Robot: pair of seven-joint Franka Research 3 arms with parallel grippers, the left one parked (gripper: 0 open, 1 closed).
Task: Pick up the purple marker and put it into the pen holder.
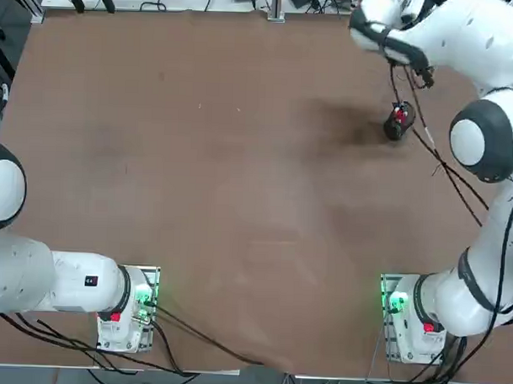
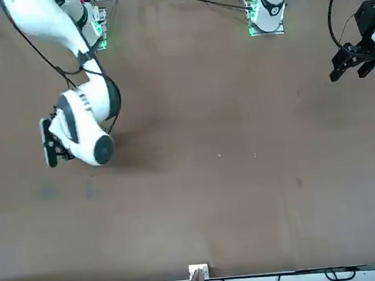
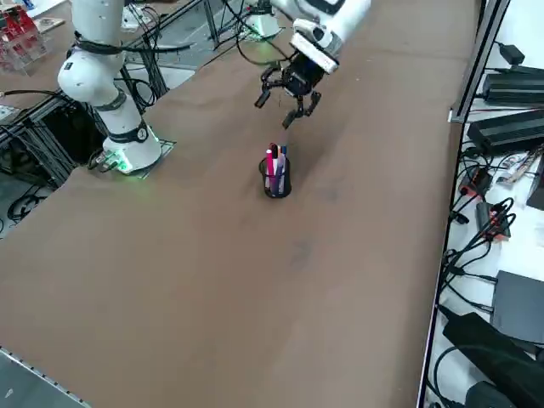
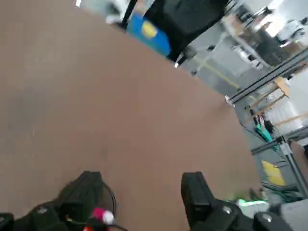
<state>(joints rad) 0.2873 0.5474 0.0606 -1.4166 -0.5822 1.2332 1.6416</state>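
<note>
The pen holder (image 3: 277, 183) is a small black cup standing on the brown table (image 3: 212, 280); from overhead the pen holder (image 1: 397, 123) sits at the far right. A red-and-white pen (image 3: 273, 160) stands in it. Beside that pen a thin bluish-purple stick, the purple marker (image 3: 283, 161), also stands in the cup. My right gripper (image 3: 287, 106) hangs in the air just beyond the cup, apart from it. In the wrist view the right gripper (image 4: 142, 177) is open, with the tip of the red-and-white pen showing between its dark fingers (image 4: 193, 190), just inside the left one. In the front view my arm hides the cup.
The right arm's base (image 1: 408, 311) is at the near right and the parked left arm's base (image 1: 130, 305) at the near left. Black boxes and cables (image 3: 501, 127) lie past the table's far edge in the side view. Dark cables (image 1: 447, 178) trail from my arm near the cup.
</note>
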